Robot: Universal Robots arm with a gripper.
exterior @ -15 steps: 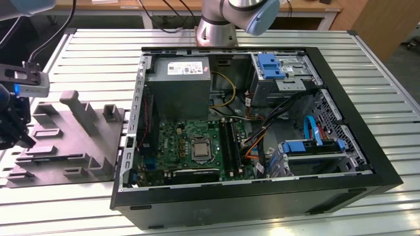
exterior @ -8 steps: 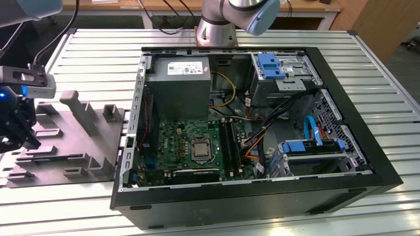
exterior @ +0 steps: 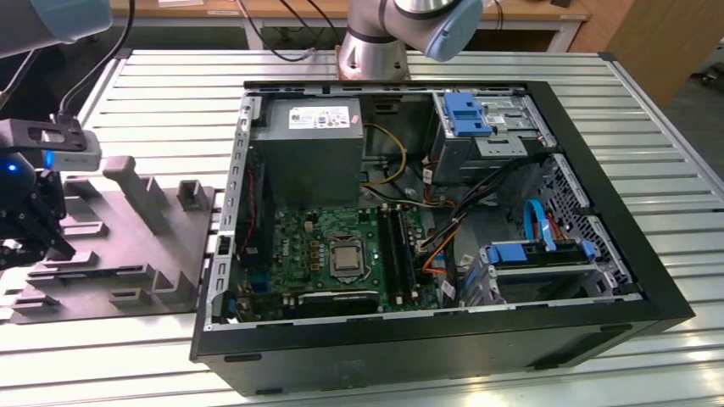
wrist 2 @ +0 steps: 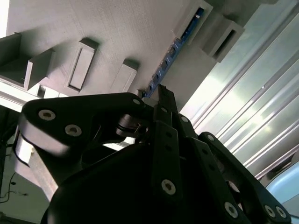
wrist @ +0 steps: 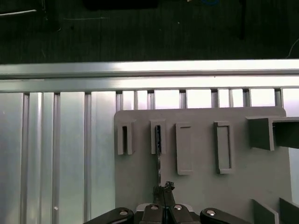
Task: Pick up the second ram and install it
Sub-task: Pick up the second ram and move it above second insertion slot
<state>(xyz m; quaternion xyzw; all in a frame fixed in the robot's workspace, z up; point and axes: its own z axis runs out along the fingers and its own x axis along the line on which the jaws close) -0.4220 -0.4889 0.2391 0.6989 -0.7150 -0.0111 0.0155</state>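
At pincer (wrist 2: 160,89) tip, second ram (wrist 2: 173,51), its blue side in second wrist view

Straight down onto the grey holder plate (wrist: 233,186), lying flat on the ribbed metal bench (wrist: 56,154). The second ram (wrist: 158,140) stands on edge in one raised slot, a thin dark line among a row of similar slots (wrist: 184,148). The hand (wrist: 164,188) sits right over the ram.

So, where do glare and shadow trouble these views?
First wrist view: the table rail glares white. Second wrist view: the gripper is a dark mass against bright table slats. Exterior view: the computer case is dim inside, and a blue light glows at the exterior view's left.
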